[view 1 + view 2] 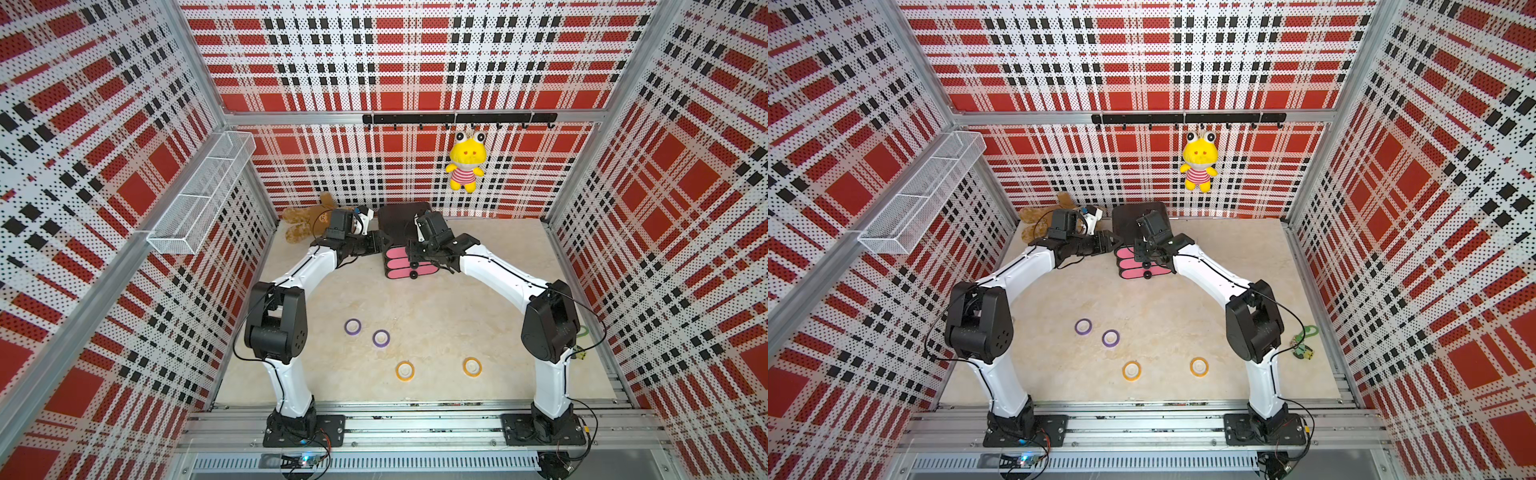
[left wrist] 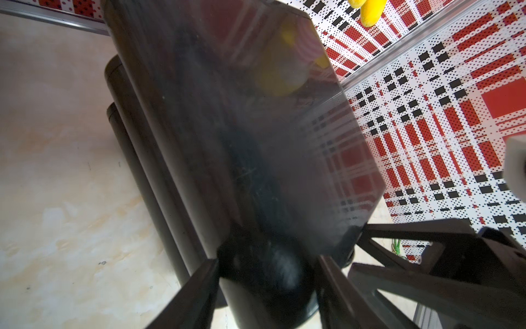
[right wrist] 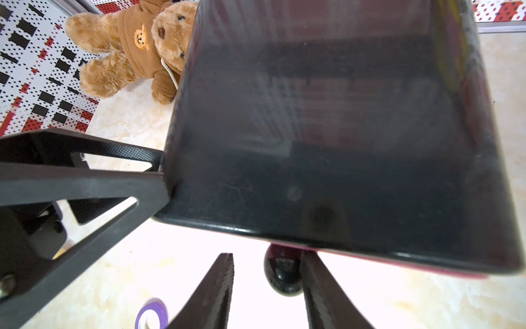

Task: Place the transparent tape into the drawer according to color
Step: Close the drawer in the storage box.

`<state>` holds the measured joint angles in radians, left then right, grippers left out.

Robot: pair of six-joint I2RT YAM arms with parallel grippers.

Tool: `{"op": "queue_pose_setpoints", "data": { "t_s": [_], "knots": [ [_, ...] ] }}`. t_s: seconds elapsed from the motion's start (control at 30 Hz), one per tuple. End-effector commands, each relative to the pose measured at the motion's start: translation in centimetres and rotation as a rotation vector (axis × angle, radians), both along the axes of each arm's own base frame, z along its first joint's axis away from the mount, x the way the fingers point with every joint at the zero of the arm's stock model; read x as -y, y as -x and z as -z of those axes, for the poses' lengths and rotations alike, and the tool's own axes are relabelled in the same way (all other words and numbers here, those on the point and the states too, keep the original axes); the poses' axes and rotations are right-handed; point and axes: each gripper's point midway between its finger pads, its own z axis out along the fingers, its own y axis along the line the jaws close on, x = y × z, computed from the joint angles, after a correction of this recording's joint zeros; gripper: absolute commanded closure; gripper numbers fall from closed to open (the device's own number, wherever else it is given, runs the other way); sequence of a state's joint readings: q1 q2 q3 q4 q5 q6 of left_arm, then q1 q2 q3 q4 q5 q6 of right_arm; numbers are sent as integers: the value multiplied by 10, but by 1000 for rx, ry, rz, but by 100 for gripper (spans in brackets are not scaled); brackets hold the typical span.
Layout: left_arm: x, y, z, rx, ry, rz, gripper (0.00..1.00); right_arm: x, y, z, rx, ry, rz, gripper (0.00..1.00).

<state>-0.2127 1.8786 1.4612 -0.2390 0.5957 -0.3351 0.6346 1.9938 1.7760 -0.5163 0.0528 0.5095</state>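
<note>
**Item: chest (image 1: pixel 399 216) with three pink drawer fronts, at the back of the desk (image 1: pixel 415 303).**

- Position: it stood upright near the rear wall, and all three fronts looked flush.
- Tape: two purple rings (image 1: pixel 352 326) (image 1: pixel 380 338) and two orange rings (image 1: pixel 404 370) (image 1: pixel 472 367) lay flat on the desk, well apart from the chest. No red-pink ring showed in any view.
- Left pincer (image 2: pixel 267 260): its tips were set against the chest's left side near the front corner. The jaws stood somewhat apart. It could not be told whether they clamped an edge or only pressed on it.
- Right pincer (image 3: pixel 267 256): it was at the top drawer, with its jaws parted on either side of the round black knob (image 3: pixel 281 273). The knob sat just beside one jaw and a gap showed at the other, so nothing was gripped.

**Step in hand (judged):** working the top drawer by its knob while the chest was braced.

**Handling notes:**
- The knob needed centring between the jaws, which should close fully before any pull, since a round glossy knob would slip from a one-sided hold.
- The pull should run straight along the drawer's travel, not upward.
- The left pincer should bear firmly, because the light chest would otherwise slide forward.
- The drawer needed opening only far enough to admit a ring.
</note>
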Motion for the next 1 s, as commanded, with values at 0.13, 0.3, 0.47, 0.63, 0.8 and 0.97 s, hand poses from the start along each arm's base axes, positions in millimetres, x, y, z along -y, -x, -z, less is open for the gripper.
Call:
{"op": "queue_pose_setpoints", "data": {
  "t_s": [0.13,0.3,0.47,0.63,0.8,0.97],
  "knots": [
    [5,7,27,-67,-18,34,40,1,-2,26,-29,41,0,51],
    [5,8,28,-69,-17,35,40,-1,-3,29,-32,38,-1,49],
    [5,8,29,-71,-18,37,41,0,3,19,-28,21,-16,40],
    [6,8,31,-77,-18,37,41,12,20,2,-19,8,-13,23],
    [7,7,31,-76,-15,38,41,16,38,-1,-39,-23,-34,19],
    [7,7,31,-76,-12,37,41,22,42,11,-39,2,-23,23]
  ]
}}
